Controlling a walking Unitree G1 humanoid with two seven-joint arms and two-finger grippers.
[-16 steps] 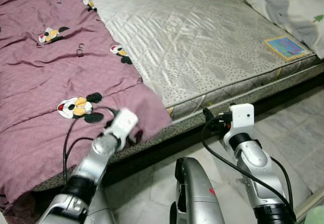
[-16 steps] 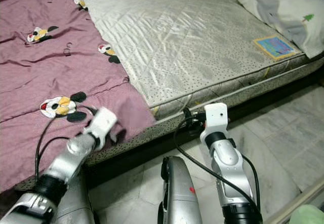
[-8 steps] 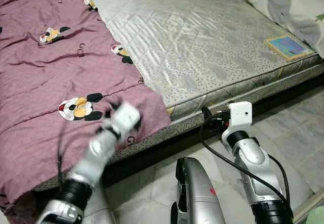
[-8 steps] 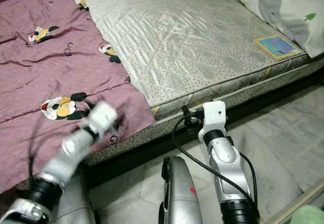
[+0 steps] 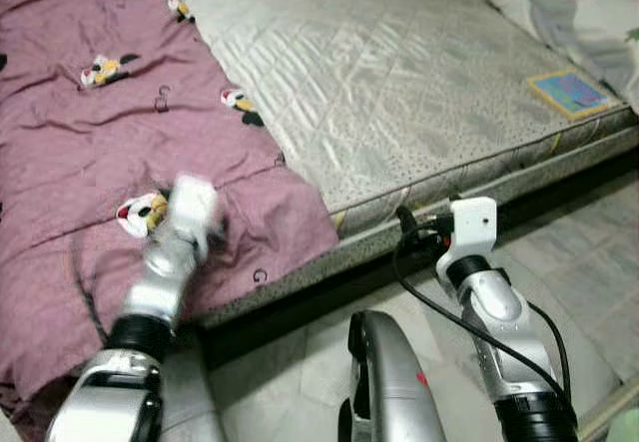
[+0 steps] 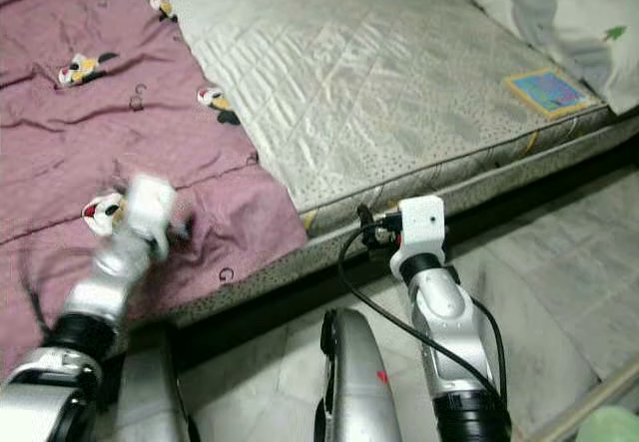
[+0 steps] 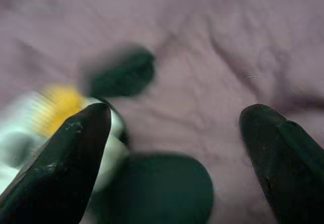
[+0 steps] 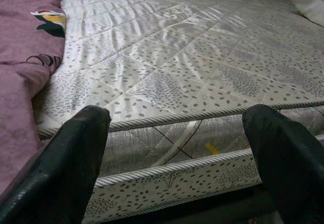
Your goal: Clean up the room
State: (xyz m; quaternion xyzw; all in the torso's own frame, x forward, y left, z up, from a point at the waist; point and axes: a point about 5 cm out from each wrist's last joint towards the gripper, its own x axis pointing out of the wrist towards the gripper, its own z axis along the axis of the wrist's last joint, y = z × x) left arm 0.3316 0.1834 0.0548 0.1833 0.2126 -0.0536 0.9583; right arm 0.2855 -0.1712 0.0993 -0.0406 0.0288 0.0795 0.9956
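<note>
Marble-tiled floor (image 5: 589, 262) runs along the near side of a low bed, open and unobstructed to the robot's right. On the bed lies a bare quilted mattress (image 5: 399, 73), its piped front edge exposed. A maroon bedsheet (image 5: 90, 133) printed with cartoon figures covers the robot's left portion of the mattress; its lower corner hangs over the front edge, and its inner edge runs diagonally across the quilting. A white pillow (image 5: 574, 8) sits at the far right corner, with a small colourful label (image 5: 569, 91) just beside it, near the mattress edge.

Left gripper (image 7: 177, 148) is over the bedsheet, close above a printed cartoon figure (image 5: 140, 213); its fingers (image 7: 66, 158) are spread apart with nothing between them. The arm appears motion-blurred.

Right gripper (image 8: 177, 153) is held off the bed, level with the mattress's front edge, fingers (image 8: 283, 153) spread wide and empty, pointing at the mattress side.
</note>
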